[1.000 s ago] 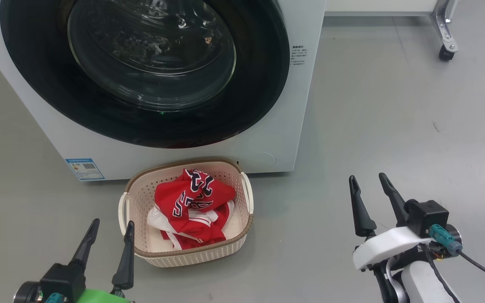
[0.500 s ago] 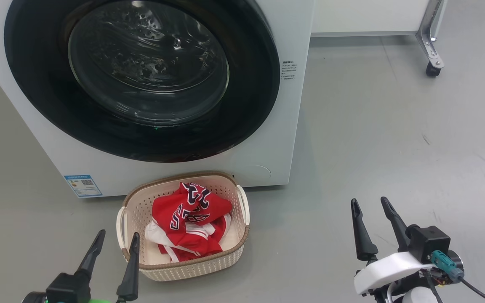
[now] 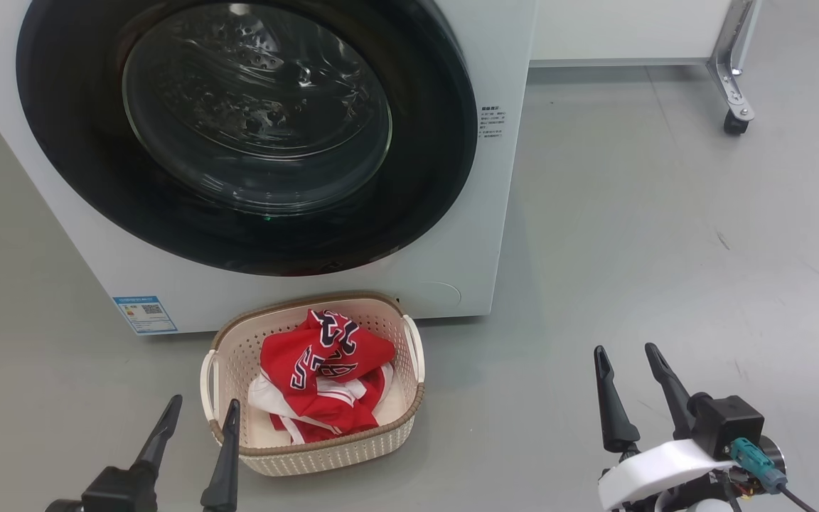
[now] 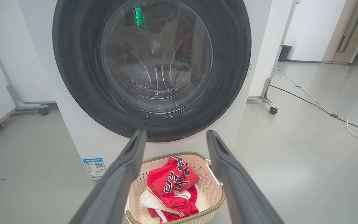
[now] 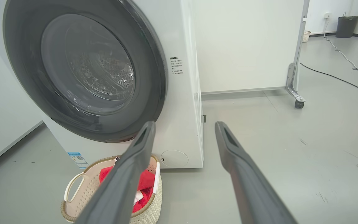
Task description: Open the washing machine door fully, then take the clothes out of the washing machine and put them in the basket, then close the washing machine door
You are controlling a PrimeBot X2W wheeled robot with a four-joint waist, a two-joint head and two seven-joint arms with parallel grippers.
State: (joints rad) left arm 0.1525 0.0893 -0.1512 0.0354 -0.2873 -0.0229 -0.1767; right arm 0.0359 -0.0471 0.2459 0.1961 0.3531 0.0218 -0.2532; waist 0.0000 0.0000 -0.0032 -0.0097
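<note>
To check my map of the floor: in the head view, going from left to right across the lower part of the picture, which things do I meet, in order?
left gripper → basket → right gripper

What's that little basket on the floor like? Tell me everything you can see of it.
The basket is cream perforated plastic, rounded-rectangular, with a brown woven-look rim and white side handles. It stands upright on the grey floor just in front of the washing machine, holding crumpled red clothes.
</note>
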